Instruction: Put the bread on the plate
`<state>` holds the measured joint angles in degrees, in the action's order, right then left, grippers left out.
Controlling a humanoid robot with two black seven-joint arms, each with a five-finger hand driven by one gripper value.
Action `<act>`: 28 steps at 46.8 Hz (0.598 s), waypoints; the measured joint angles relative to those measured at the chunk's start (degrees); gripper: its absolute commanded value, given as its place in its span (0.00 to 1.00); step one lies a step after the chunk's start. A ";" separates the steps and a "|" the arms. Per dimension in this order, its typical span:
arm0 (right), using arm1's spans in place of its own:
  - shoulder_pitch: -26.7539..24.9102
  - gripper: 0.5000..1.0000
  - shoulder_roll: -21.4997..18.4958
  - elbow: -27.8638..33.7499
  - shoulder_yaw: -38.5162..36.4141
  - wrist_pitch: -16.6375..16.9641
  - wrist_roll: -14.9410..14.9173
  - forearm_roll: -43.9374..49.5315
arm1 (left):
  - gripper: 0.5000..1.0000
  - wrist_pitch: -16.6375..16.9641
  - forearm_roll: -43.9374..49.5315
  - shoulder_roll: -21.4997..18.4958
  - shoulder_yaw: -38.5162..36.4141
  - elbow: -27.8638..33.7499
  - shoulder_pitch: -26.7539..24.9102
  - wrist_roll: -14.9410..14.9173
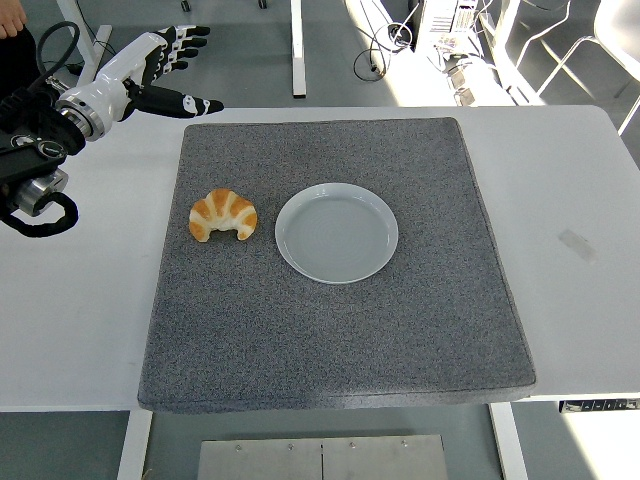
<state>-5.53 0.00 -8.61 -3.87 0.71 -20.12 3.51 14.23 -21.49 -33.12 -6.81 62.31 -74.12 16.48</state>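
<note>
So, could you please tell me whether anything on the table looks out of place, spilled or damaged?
Nothing stands out. The croissant lies whole on the grey mat, just left of the empty plate, which sits flat and unbroken. No spills show. The left hand hangs above the table's far left corner, fingers spread, holding nothing.

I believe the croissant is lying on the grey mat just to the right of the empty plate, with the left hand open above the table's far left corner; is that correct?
Not quite: the head view shows the croissant just to the left of the empty plate, not the right. The rest holds: it lies on the grey mat, and the left hand is open above the table's far left corner.
</note>
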 measured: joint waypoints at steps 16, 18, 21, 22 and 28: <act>-0.01 1.00 0.00 0.00 0.00 0.00 0.00 0.00 | 0.83 0.11 -8.31 -0.55 -10.29 3.37 -3.03 -2.69; 0.00 1.00 0.00 0.00 0.00 0.00 -0.01 0.00 | 0.83 0.08 -9.82 -1.14 -11.36 4.29 -3.44 -3.08; -0.01 1.00 0.00 0.00 0.00 0.00 0.00 0.00 | 0.83 0.04 -11.57 -1.97 -12.51 5.51 -3.82 -3.90; 0.00 1.00 0.00 0.00 0.00 0.00 0.00 0.00 | 0.83 0.02 -12.16 -2.06 -12.83 5.91 -4.00 -4.29; 0.00 1.00 0.00 0.00 0.00 0.00 0.00 0.00 | 0.83 -0.34 -15.75 -2.12 -14.22 6.59 -4.36 -6.41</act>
<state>-5.53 0.00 -8.61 -3.87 0.71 -20.12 3.52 13.89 -37.25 -35.24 -21.03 68.91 -78.48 10.08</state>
